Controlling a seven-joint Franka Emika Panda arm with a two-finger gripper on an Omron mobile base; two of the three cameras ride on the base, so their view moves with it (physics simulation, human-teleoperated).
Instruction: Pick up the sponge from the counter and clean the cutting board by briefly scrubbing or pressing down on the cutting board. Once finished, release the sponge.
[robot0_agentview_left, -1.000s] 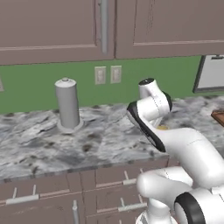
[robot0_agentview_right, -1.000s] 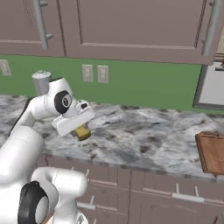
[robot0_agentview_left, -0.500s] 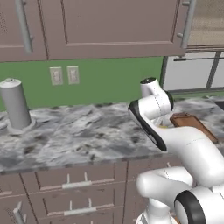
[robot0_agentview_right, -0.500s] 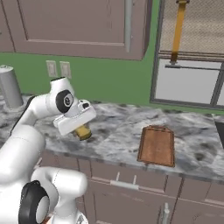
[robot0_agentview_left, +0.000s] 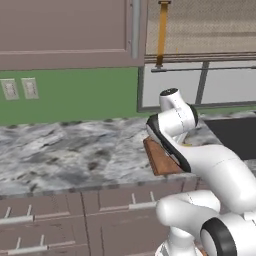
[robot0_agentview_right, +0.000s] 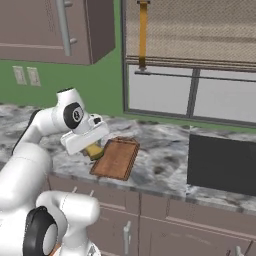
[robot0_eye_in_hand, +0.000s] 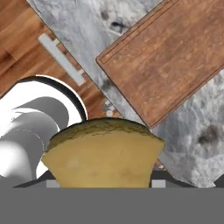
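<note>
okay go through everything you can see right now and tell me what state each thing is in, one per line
sponge: held in the hand, off the counter, not yet over the cutting board.
hand: shut on the sponge, raised beside the board's near left corner.
cutting board: flat on the counter, bare, untouched.
counter: carries the board and the stovetop.
stovetop: black, nothing on it.
wall cabinet doors: closed.

cutting board (robot0_agentview_right: 117, 157) top bare, black stovetop (robot0_agentview_right: 221, 164) well right

Wood-grain cutting board (robot0_eye_in_hand: 173, 57), marbled stone counter (robot0_agentview_left: 70, 150), porous sponge (robot0_eye_in_hand: 103, 153)
</note>
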